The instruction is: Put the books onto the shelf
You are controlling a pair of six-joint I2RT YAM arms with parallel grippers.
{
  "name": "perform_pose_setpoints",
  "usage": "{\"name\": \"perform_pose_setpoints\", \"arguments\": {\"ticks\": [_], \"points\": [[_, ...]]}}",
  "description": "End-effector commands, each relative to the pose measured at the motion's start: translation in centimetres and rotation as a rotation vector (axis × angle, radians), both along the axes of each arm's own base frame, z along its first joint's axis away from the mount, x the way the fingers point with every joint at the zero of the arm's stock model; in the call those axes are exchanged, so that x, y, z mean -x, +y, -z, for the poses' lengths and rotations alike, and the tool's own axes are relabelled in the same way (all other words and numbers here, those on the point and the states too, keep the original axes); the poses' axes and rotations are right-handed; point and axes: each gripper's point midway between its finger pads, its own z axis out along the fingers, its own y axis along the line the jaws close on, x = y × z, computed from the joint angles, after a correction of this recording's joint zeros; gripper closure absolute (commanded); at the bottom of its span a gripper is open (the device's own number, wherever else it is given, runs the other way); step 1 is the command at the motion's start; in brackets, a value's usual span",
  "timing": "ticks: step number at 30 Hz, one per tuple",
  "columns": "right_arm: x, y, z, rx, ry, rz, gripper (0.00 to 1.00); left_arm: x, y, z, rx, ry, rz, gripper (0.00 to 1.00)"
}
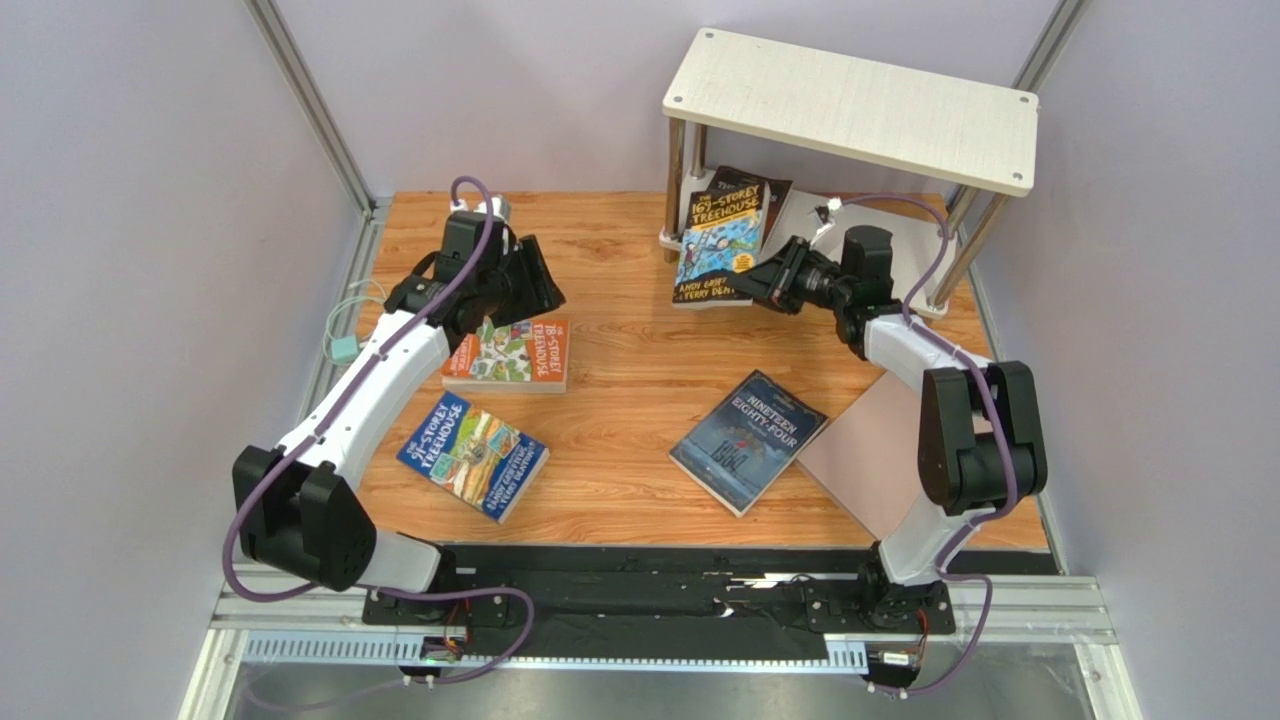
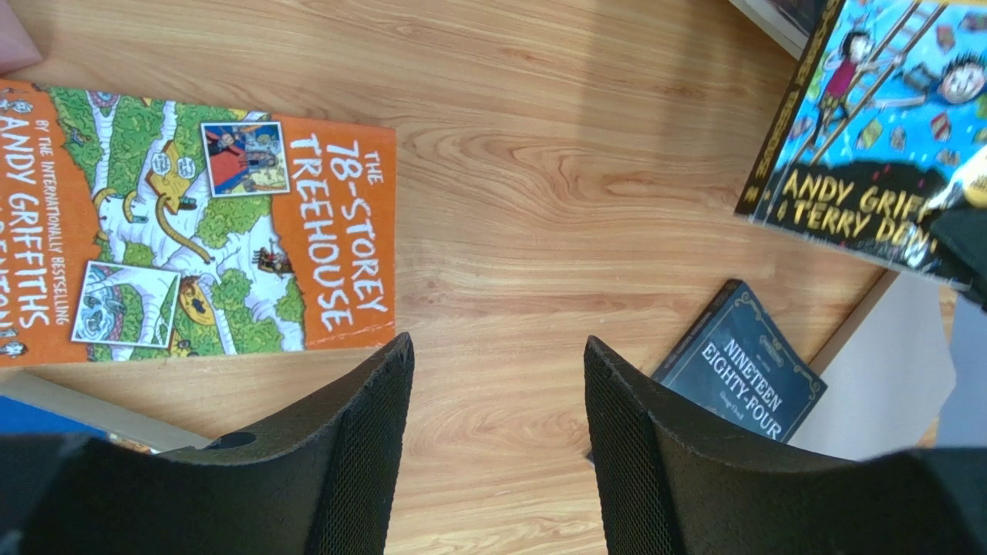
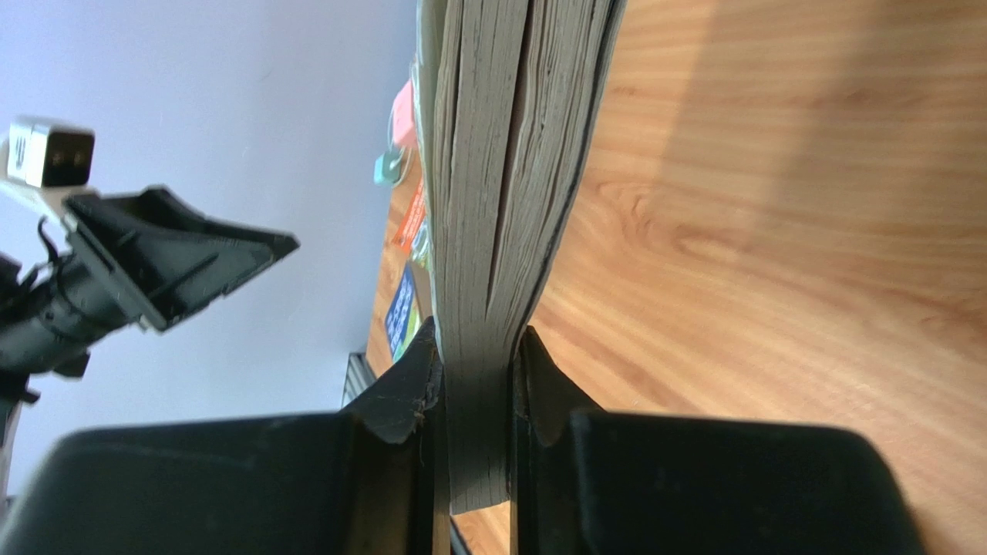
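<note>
Plain pale lilac walls (image 1: 135,225), even light. Wood-grain tabletop (image 1: 631,360), aluminium frame posts (image 1: 311,102) at back corners, metal rail (image 1: 1052,608) along near edge.

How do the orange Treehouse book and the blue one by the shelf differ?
The orange book lies flat on the table; the blue book is tilted up. The open left gripper hovers near the orange one; the right gripper is shut on the blue one. Both are Andy Griffiths paperbacks.
</note>
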Motion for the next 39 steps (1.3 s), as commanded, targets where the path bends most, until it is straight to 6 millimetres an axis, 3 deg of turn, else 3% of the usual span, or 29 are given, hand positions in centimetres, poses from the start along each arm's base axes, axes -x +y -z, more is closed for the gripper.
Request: {"name": "perform_pose_setpoints", "arguments": {"ticks": [1,8,17,19,20,22,23,31,39], "points": [[-3.6,-0.8,-3.9,-0.01,-0.163,0.04,1.0,0.8,0.3,-0.6,-0.023,-0.036,0.023,0.39],[-8.3,-1.9,-2.7,-0.039,-0.139,0.117,1.0,1.6,0.0,0.4,-0.01,-0.028,0.052,0.39],[-12.6,-3.0,-4.7,-0.095,-0.202,0.199,1.0,2.7,0.4,2.0,-0.025,-0.015,0.064,0.4],[-13.4,-3.2,-4.1,-0.093,-0.183,0.21,1.0,2.8,0.6,2.2,-0.03,-0.013,0.061,0.4],[-13.9,-3.1,-4.8,-0.098,-0.198,0.209,1.0,2.9,0.6,2.3,-0.033,-0.014,0.062,0.4],[-14.7,-3.1,-3.6,-0.092,-0.165,0.215,1.0,2.9,0.6,2.4,-0.033,-0.015,0.064,0.4],[-15.4,-3.2,-4.5,-0.093,-0.183,0.219,1.0,2.9,0.6,2.3,-0.033,-0.018,0.068,0.4],[-17.8,-3.7,-0.2,-0.058,-0.073,0.254,0.95,2.8,0.6,2.7,-0.046,-0.007,0.079,0.41],[-18.0,-3.5,2.8,-0.062,-0.007,0.242,0.89,2.8,0.2,3.3,-0.04,0.003,0.102,0.42]]}}
